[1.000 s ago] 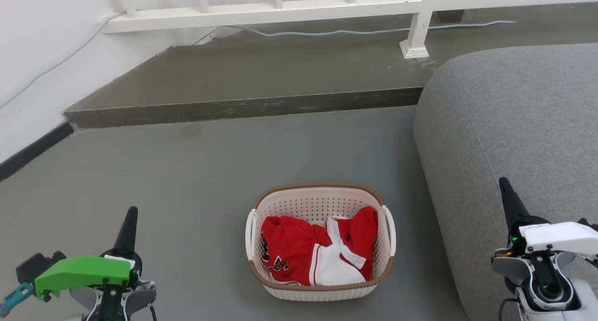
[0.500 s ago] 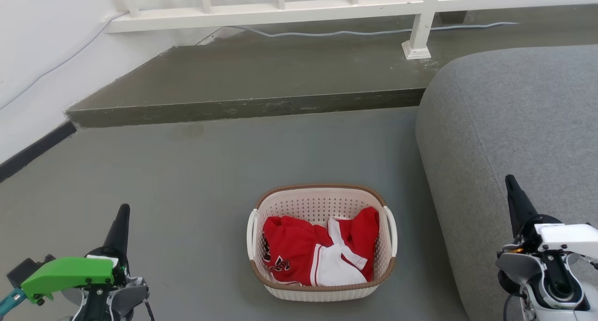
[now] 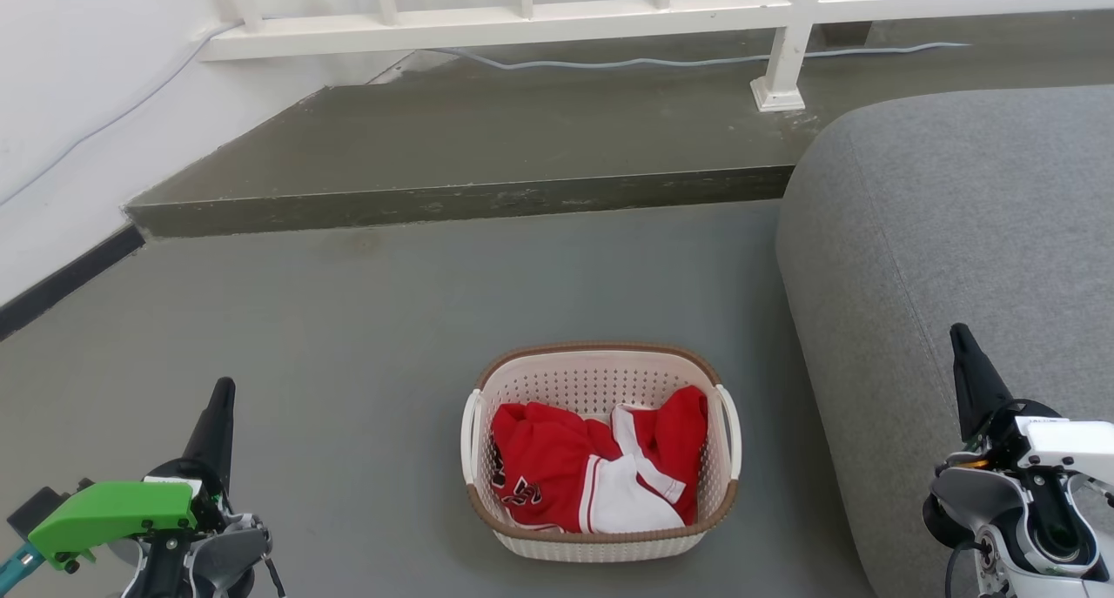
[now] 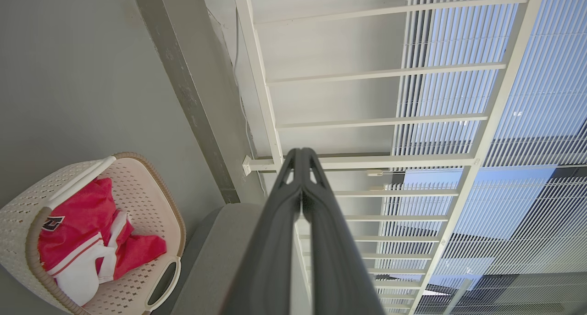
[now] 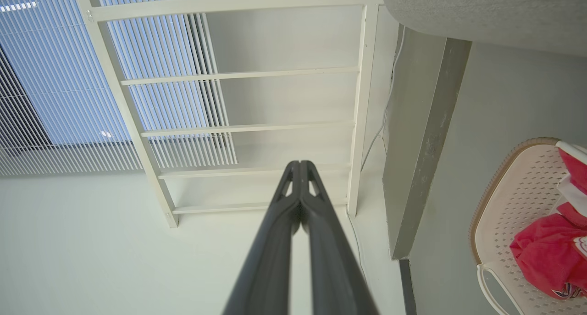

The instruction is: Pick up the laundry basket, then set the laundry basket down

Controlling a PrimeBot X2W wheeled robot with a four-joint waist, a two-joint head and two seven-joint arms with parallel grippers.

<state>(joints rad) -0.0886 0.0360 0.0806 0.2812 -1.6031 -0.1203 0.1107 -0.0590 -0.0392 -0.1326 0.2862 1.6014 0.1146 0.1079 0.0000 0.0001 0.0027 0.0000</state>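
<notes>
Advised: part closed, empty left pincer [image 3: 223, 387] and right pincer [image 3: 959, 332], grip white handles [image 3: 729, 433] of cream perforated plastic laundry basket [image 3: 599, 349] evenly.

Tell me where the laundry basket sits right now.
In the head view the laundry basket stands on the grey floor at lower centre, between the left gripper and the right gripper, just left of the grey sofa.

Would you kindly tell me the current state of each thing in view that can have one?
laundry basket: upright on the floor, ungripped, both handles free.
red-and-white clothing: crumpled inside the basket.
left pincer: shut, empty, left of the basket, not touching it.
right pincer: shut, empty, right of the basket, not touching it.
</notes>
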